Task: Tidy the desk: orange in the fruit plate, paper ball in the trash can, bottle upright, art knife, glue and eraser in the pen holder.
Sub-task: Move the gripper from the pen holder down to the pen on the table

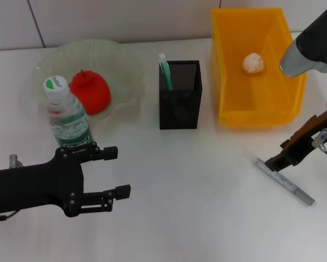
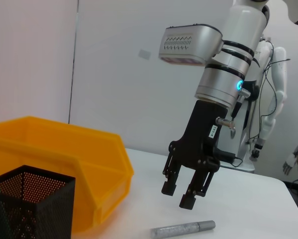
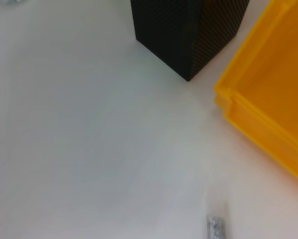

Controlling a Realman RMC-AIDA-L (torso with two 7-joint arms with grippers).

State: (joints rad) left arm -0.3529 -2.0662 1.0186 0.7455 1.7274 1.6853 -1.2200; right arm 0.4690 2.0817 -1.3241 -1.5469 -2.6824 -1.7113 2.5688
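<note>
The orange (image 1: 90,91) lies in the pale green fruit plate (image 1: 125,60) at the back left. The bottle (image 1: 67,117) stands upright in front of the plate. My left gripper (image 1: 115,172) hovers open and empty just in front of it. The paper ball (image 1: 253,63) rests inside the yellow trash can (image 1: 229,82). The black pen holder (image 1: 179,103) holds a green stick with a white tip (image 1: 165,70). The silver art knife (image 1: 285,182) lies flat at the front right. My right gripper (image 2: 178,194) hangs open just above the art knife (image 2: 183,230). The eraser is out of view.
The pen holder (image 3: 188,35) and the trash can (image 3: 268,99) stand side by side with a narrow gap between them. Bare white table (image 1: 196,180) spreads between the two arms. The wall runs along the far edge behind the plate and the bin.
</note>
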